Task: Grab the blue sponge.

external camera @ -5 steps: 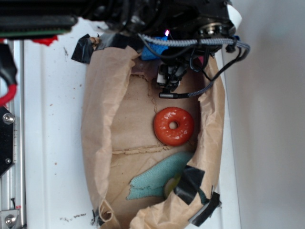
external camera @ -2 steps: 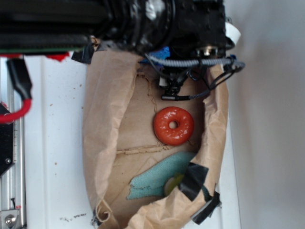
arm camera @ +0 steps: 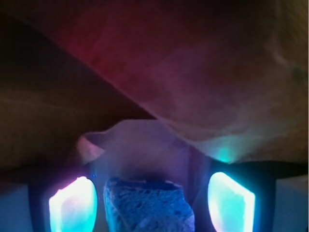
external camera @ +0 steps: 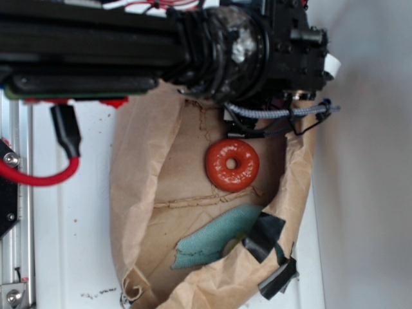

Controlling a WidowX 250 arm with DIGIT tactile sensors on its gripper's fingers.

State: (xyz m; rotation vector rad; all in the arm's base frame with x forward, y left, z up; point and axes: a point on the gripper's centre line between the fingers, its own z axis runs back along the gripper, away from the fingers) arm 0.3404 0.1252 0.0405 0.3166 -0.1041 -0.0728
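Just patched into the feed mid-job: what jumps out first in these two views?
In the exterior view, the black robot arm fills the top, and below it a glossy orange ring sits mid-way in the crumpled brown paper bag, with a pale teal cloth lower down. In the wrist view, the blue sponge lies between the two glowing fingers of the tool, with gaps either side.

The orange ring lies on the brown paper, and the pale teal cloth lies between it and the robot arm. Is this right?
Not quite. In the exterior view the orange ring does lie on the brown paper, but the pale teal cloth lies on its far side, away from the robot arm.
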